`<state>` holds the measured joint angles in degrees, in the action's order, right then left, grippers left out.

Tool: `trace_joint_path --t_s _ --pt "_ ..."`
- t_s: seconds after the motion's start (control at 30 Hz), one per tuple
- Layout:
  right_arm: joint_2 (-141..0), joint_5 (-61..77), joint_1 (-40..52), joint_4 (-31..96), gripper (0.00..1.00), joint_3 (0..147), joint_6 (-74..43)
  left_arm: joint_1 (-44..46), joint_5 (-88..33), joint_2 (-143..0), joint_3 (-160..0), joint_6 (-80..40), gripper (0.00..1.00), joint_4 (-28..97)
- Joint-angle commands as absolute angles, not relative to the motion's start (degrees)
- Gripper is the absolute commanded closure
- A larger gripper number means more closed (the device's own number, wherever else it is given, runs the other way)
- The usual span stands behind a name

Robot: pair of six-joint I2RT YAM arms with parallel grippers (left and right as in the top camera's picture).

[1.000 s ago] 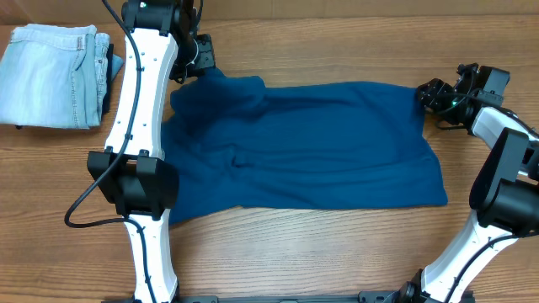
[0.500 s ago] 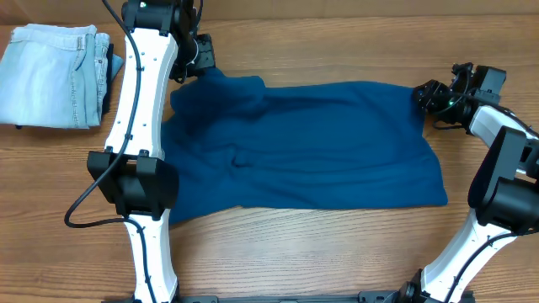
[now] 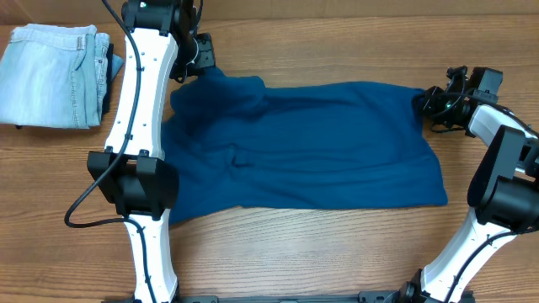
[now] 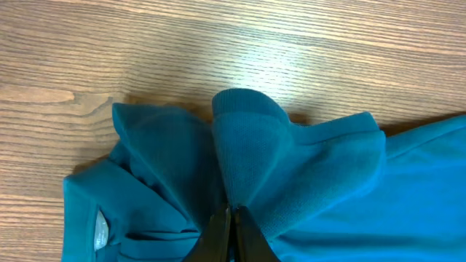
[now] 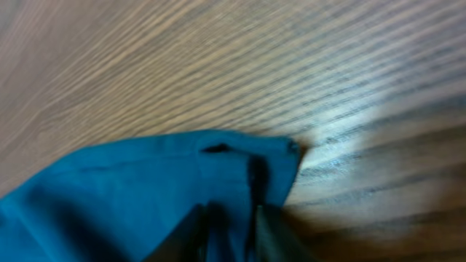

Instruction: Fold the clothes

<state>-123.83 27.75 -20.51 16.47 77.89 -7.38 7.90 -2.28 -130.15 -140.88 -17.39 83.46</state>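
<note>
overhead: the teal polo shirt (image 3: 320, 143) lies spread across the middle of the bench (image 3: 337, 252), its long side running from 9 to 3 o'clock. the left pincer (image 3: 200, 61) sits at the shirt's 10 o'clock corner, where the cloth bunches up. the right pincer (image 3: 428, 103) is at its 2 o'clock corner. folded pale jeans (image 3: 50, 76) lie at the bench's 10 o'clock end, apart from the shirt.

left wrist: the pincer is clenched on a raised fold of the shirt. its dark fingers (image 4: 218, 236) press together at 6 o'clock, with cloth fanning out toward 9, 12 and 3 o'clock. a white label (image 4: 98, 231) shows at 8 o'clock.

right wrist: the view is blurred. the fingers (image 5: 196, 233) straddle the shirt's corner at 6 o'clock, and i cannot tell whether they grip it.
</note>
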Motion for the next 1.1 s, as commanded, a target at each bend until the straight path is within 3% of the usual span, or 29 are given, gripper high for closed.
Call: trace_joint_path --t_s 0.0,0.13,0.53,1.07 --pt "-125.8 27.1 -20.0 16.8 0.87 77.1 -7.5 8.1 -1.3 -129.6 -141.6 -16.3 0.96 83.3" --pt "-123.9 27.1 -20.1 18.9 0.96 79.6 -7.4 8.1 -0.9 -129.6 -141.6 -16.2 0.96 83.2" --pt "-114.6 27.1 -20.1 28.1 0.96 86.9 -7.0 8.1 0.2 -129.6 -141.6 -14.9 0.96 84.1" --pt "-105.5 21.8 -20.1 42.7 0.96 86.9 -4.1 7.1 3.6 -129.0 -141.6 -14.4 0.96 96.7"
